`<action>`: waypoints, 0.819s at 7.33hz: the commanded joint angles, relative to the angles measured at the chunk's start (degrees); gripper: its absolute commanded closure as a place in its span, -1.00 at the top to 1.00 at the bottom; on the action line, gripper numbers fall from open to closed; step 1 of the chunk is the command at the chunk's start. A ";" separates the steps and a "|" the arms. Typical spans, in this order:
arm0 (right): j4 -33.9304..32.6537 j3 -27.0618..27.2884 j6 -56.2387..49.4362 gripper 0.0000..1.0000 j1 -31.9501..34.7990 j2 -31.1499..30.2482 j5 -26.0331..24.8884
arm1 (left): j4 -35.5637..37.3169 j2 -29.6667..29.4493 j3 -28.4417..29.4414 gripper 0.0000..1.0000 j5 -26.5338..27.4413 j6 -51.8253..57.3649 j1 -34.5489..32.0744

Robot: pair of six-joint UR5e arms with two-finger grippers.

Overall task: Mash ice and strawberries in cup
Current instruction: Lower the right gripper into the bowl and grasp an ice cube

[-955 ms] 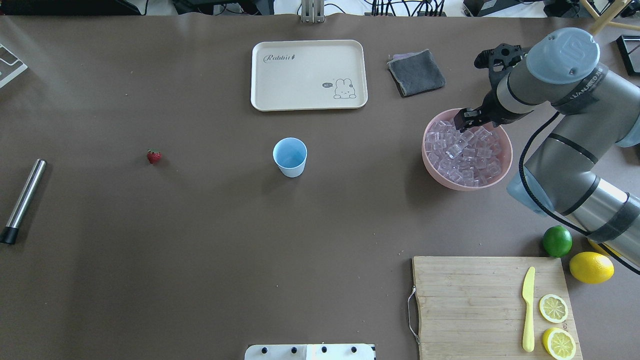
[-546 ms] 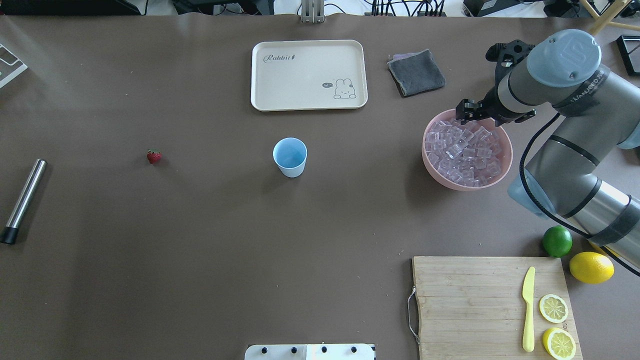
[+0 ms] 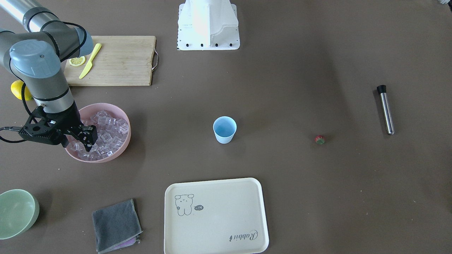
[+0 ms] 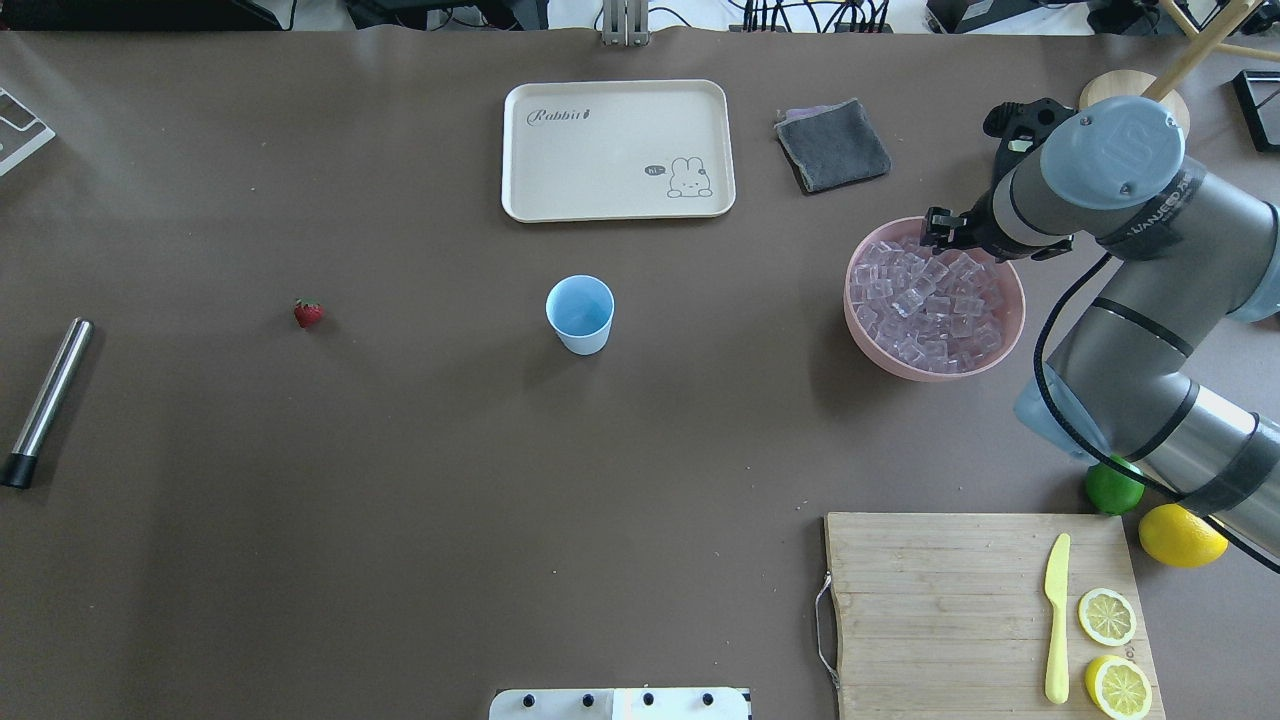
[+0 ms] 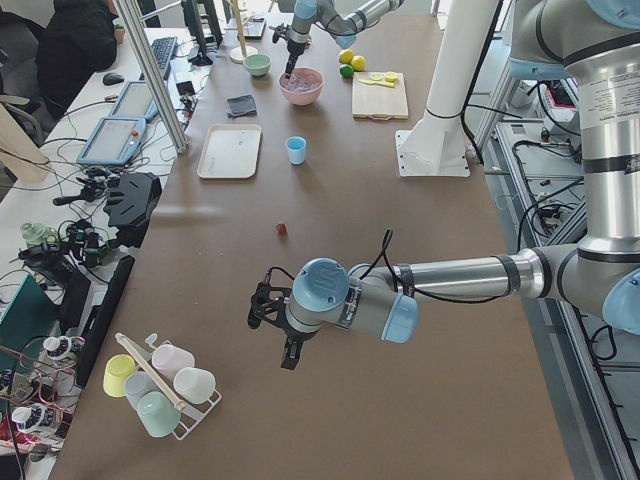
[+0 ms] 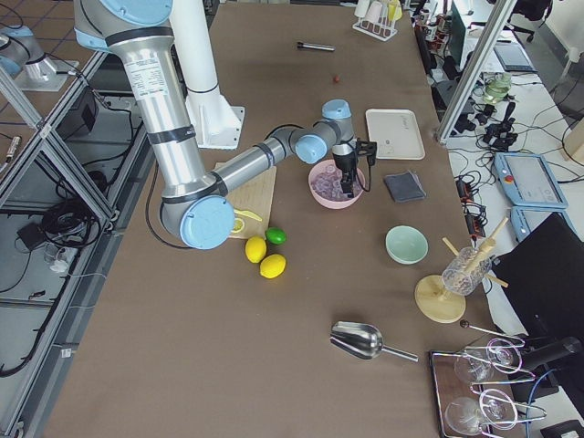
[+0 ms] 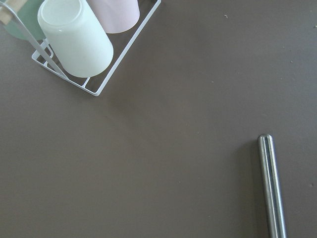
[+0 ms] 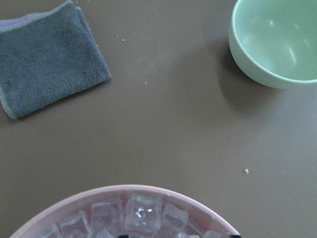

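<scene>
- Sensibly, the step in hand looks to be fetching ice (image 4: 930, 305). The right gripper (image 4: 940, 233) hangs over the far rim of the pink bowl (image 4: 850, 318), and its fingers seem to be apart with nothing between them.
- For a clean pick, I would drop onto one cube standing proud of the heap, straddle two flat faces and close gently. The cubes are glassy, slick and loosely piled, so a corner grip would likely squirt out.
- Carry it low to the cup (image 4: 580, 313), which stands upright and empty, well apart from the bowl. It is light, tapered plastic and may tip if nudged.
- The strawberry (image 4: 308, 313), tiny, red and green-capped, lies alone on the table (image 4: 400, 520).
- The left gripper (image 5: 289, 358) hovers near a smooth steel rod (image 4: 47, 400). I cannot tell whether its fingers are apart.
</scene>
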 commanded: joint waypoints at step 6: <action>-0.30 -0.89 0.27 0.00 -1.76 -0.04 -2.64 | 0.05 -0.65 0.41 0.97 0.05 0.00 0.09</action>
